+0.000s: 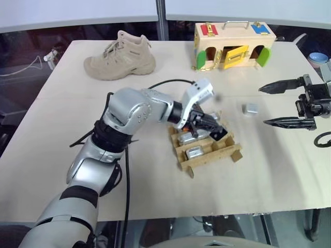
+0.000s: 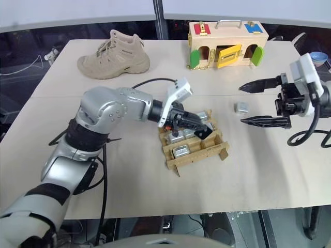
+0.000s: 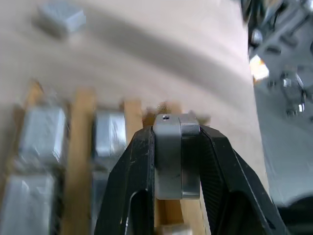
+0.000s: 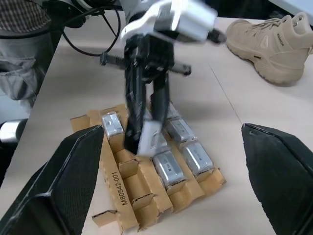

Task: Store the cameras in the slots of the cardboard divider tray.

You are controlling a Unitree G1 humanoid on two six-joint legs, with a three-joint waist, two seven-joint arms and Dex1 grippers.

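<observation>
Here the left gripper [image 3: 177,161] pinches a camera [image 3: 176,156] just above the cardboard divider tray [image 1: 227,150], where several cameras sit in slots; the right gripper [image 1: 274,105] hangs spread wide, near a loose camera [image 1: 251,108] on the desk [image 1: 155,196].

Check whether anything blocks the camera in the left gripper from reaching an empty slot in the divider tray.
Nothing visible does. The left gripper holds a camera just above the cardboard divider tray. Several slots are already filled, but open ones remain beside them. The right gripper hangs open, off to the side.
</observation>
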